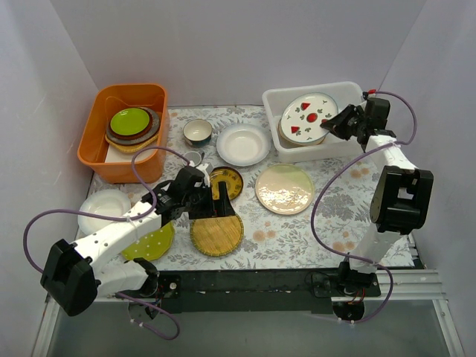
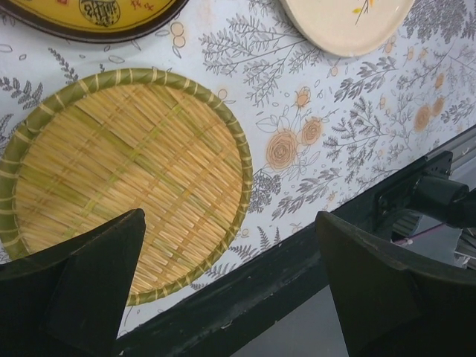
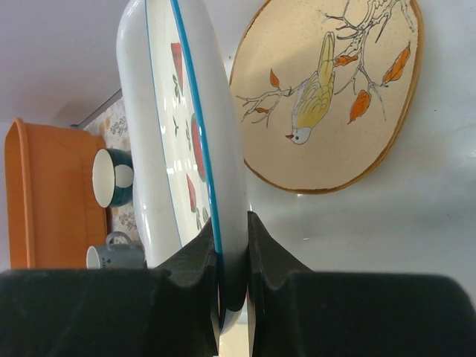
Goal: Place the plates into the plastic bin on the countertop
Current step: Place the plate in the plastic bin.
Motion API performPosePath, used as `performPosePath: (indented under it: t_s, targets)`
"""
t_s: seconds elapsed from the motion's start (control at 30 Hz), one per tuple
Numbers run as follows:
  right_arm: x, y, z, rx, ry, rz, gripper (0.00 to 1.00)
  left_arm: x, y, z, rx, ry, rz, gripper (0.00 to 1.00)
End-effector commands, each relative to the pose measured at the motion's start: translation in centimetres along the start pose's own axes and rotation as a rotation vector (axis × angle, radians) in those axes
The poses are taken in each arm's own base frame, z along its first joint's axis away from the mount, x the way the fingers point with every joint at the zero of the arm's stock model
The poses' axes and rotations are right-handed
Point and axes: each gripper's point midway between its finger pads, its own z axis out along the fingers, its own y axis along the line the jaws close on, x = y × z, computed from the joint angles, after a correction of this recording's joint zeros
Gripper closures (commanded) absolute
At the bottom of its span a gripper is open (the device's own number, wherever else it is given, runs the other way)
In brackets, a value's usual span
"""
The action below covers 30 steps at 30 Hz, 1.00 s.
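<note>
My right gripper (image 1: 332,125) (image 3: 233,245) is shut on the rim of the white strawberry plate (image 1: 309,117) (image 3: 175,149), holding it tilted over the white plastic bin (image 1: 274,100). A cream plate with a bird (image 3: 327,97) lies in the bin beneath it. My left gripper (image 1: 216,197) (image 2: 229,223) hangs open and holds nothing, above the far edge of the woven-straw plate (image 1: 216,233) (image 2: 126,178). On the countertop cloth also lie a brown-and-yellow plate (image 1: 227,181), a glossy cream plate (image 1: 283,188), a white plate (image 1: 242,143), a lime dotted plate (image 1: 152,244) and another white plate (image 1: 104,207).
An orange tub (image 1: 100,141) at the back left holds a stack topped by a green plate (image 1: 132,123). A teal-lined bowl (image 1: 197,132) and a small grey cup (image 1: 192,158) stand beside it. The black front rail (image 2: 297,275) runs just beyond the straw plate.
</note>
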Motion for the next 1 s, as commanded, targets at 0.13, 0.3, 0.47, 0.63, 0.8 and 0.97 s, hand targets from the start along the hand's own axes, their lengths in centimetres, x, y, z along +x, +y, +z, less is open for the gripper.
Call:
performPosePath:
  t_s: [0.13, 0.3, 0.47, 0.63, 0.8, 0.97]
  targets:
    - [-6.1, 3.7, 0.8, -0.094, -0.141, -0.063, 0.99, 0.7, -0.9, -1.0, 0.086, -0.010, -0.009, 0.02]
    - [-6.2, 2.7, 2.2, -0.071, -0.129, -0.043, 0.99, 1.0, -0.9, -0.4, 0.095, 0.010, -0.015, 0.02]
    - [-5.4, 1.2, 3.9, -0.048, -0.105, -0.018, 0.99, 1.1, -0.9, -0.1, 0.101, 0.015, -0.015, 0.02]
    - [-4.1, 0.7, 6.0, -0.065, -0.048, 0.006, 0.99, 1.7, -0.5, 0.2, 0.096, 0.033, -0.027, 0.02]
    - [-2.6, 0.3, 7.6, -0.082, 0.008, 0.031, 0.99, 2.4, -0.1, 0.2, 0.092, 0.042, -0.039, 0.02]
    - [-1.1, -0.6, 8.6, -0.092, 0.058, 0.060, 0.99, 2.9, 0.3, 0.2, 0.088, 0.047, -0.047, 0.02]
